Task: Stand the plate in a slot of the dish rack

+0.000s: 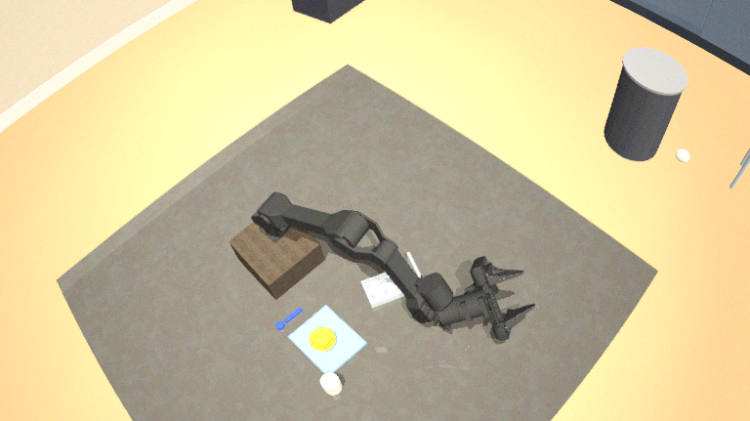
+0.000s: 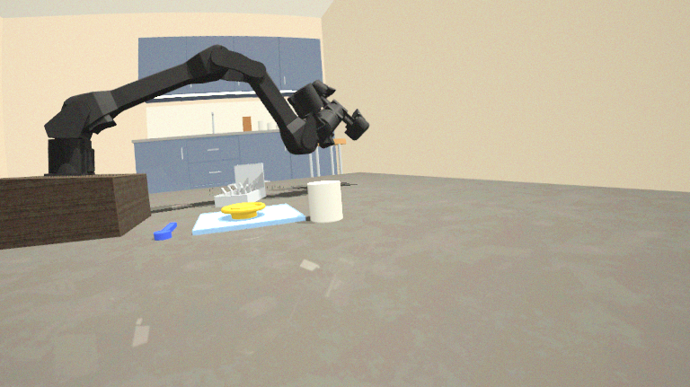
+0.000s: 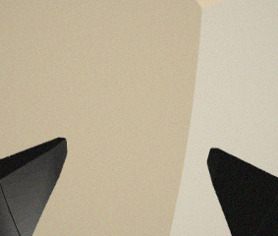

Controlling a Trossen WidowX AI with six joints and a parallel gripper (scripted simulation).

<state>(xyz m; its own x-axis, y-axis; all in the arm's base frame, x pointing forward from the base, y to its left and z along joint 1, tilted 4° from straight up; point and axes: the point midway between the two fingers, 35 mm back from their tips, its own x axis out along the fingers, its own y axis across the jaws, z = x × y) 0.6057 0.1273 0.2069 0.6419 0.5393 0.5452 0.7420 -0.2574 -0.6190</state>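
The yellow plate [image 1: 322, 339] [image 2: 243, 207] lies flat, its wide rim above a narrower foot, on a light-blue square board [image 1: 349, 342] [image 2: 207, 225]. The white dish rack [image 1: 387, 300] [image 2: 228, 201] stands on the table beyond the board in the exterior view, with short slanted rails and a tall panel at one end. The arm partly covers it in the top view, so its slots are hard to make out. My gripper [image 1: 527, 288] [image 3: 139, 151] is open and empty, raised high and well to the right of the plate and rack. The wrist view shows only walls between the fingers.
A blue spoon-like utensil [image 1: 293, 315] [image 2: 165, 232] lies beside the board, near the wooden block [image 1: 273, 256] [image 2: 66, 210] under the arm's base. A white cylinder [image 1: 330, 383] [image 2: 324, 201] stands close to one corner of the board.
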